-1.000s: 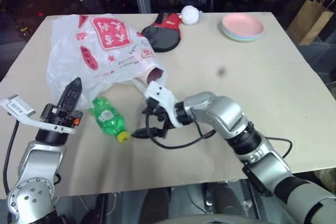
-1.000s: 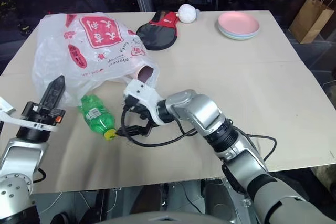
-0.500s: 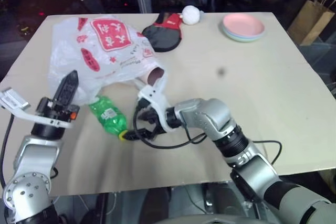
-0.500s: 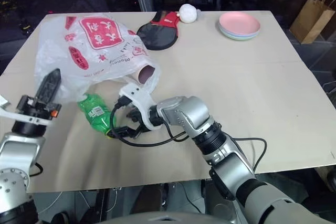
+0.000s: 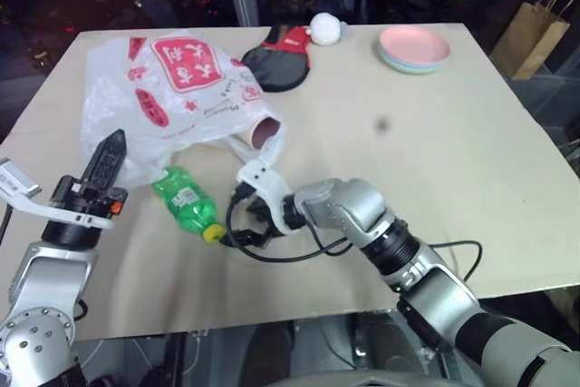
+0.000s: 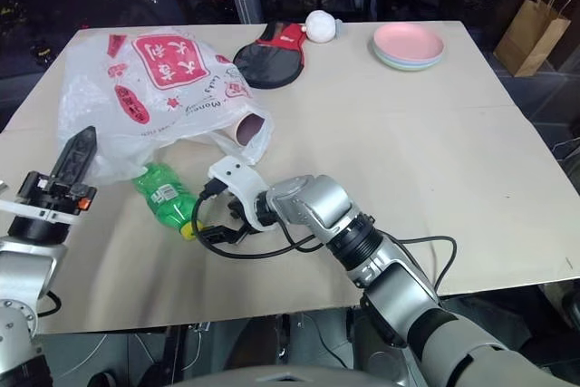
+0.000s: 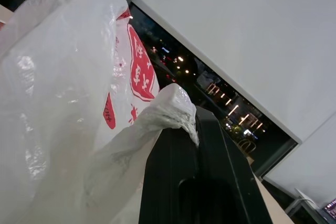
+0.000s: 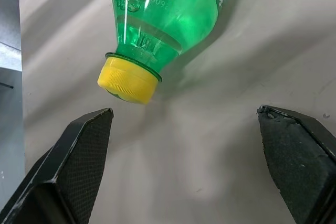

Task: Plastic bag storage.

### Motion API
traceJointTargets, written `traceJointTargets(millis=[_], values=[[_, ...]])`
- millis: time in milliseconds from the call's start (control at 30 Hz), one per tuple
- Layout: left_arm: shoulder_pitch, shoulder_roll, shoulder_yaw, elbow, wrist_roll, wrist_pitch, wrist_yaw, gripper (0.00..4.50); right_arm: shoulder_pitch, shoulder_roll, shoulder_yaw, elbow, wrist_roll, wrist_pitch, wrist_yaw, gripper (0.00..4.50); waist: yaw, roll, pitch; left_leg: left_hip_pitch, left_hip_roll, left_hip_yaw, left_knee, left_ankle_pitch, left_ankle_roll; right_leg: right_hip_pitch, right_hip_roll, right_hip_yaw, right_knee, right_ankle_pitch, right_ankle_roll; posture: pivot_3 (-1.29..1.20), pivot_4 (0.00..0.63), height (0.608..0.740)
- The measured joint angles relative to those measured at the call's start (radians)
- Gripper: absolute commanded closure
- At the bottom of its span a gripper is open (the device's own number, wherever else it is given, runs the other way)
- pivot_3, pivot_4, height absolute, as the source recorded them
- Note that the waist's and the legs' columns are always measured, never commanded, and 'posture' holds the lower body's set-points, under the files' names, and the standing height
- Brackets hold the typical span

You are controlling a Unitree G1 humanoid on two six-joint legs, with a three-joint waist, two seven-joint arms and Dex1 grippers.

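Plastic bag (image 5: pixel 172 92) far-left on counter (image 5: pixel 453 151): thin, limp, slippery film; best pinched at a handle. Left tool (image 5: pixel 101 162) clamped on its edge. Green bottle (image 5: pixel 186 204) beside. Right tool (image 8: pixel 184 171) spread wide nr cap.

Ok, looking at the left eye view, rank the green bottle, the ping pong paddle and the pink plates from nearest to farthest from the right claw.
From the right claw:
1. Green bottle, lying just to its left, yellow cap toward the open claw.
2. Ping pong paddle, at the table's far edge, beside the plastic bag.
3. Pink plates, at the far right corner.
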Motion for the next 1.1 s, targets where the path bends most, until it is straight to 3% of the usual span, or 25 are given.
traceJointTargets(millis=[133,300,467,600,767,933,1100], values=[[0.009,0.000,0.001,-0.002,0.036,-0.009,0.004,4.50,0.000,0.000,-0.008,0.012,0.021,-0.031,0.011,0.03,-0.001,0.000,0.000,0.001,0.000,0.000,-0.001,0.000,0.000,0.000,0.000,0.001,0.000,0.000,-0.001,0.00,0.150,0.740],[0.040,-0.004,0.027,-0.003,0.116,-0.052,0.026,4.50,-0.011,-0.009,-0.077,0.013,0.099,-0.068,0.148,0.03,0.000,0.000,0.001,-0.001,0.001,0.001,-0.002,0.000,0.000,-0.001,0.001,0.001,-0.002,0.001,0.002,0.00,0.150,0.740],[0.135,-0.056,0.023,0.024,0.277,-0.098,0.022,4.50,-0.085,-0.089,-0.162,0.010,0.115,-0.099,0.232,0.03,0.005,-0.001,0.000,-0.001,0.001,0.001,-0.007,0.000,0.000,-0.001,0.000,0.000,-0.006,0.001,0.001,0.00,0.150,0.740],[0.173,-0.120,-0.080,0.099,0.501,-0.117,0.119,4.50,-0.135,-0.120,-0.251,0.085,0.093,-0.152,0.209,0.03,0.003,0.000,0.000,-0.001,0.000,0.002,-0.008,0.000,0.000,-0.002,0.000,0.001,-0.006,0.001,0.001,0.00,0.150,0.740],[0.091,-0.137,-0.230,0.128,0.639,-0.112,0.107,4.50,-0.149,-0.124,-0.291,0.072,0.089,-0.160,0.195,0.03,0.012,0.001,0.001,-0.002,0.000,0.001,-0.010,0.000,0.000,-0.003,0.000,0.000,-0.006,0.001,0.001,0.00,0.150,0.740],[0.023,-0.121,-0.383,0.094,0.654,-0.078,-0.022,4.50,-0.119,-0.157,-0.263,-0.027,0.092,-0.109,0.205,0.03,0.006,0.000,0.001,-0.003,0.000,0.002,-0.010,0.000,0.000,-0.003,-0.001,0.001,-0.008,0.001,0.001,0.00,0.150,0.740],[0.002,-0.109,-0.337,0.080,0.600,-0.065,-0.070,4.50,-0.025,-0.256,-0.208,-0.171,0.098,-0.036,0.220,0.03,-0.002,0.001,0.001,-0.002,0.000,0.002,-0.012,0.000,0.000,-0.004,0.000,0.001,-0.008,0.001,0.001,0.00,0.150,0.740]])
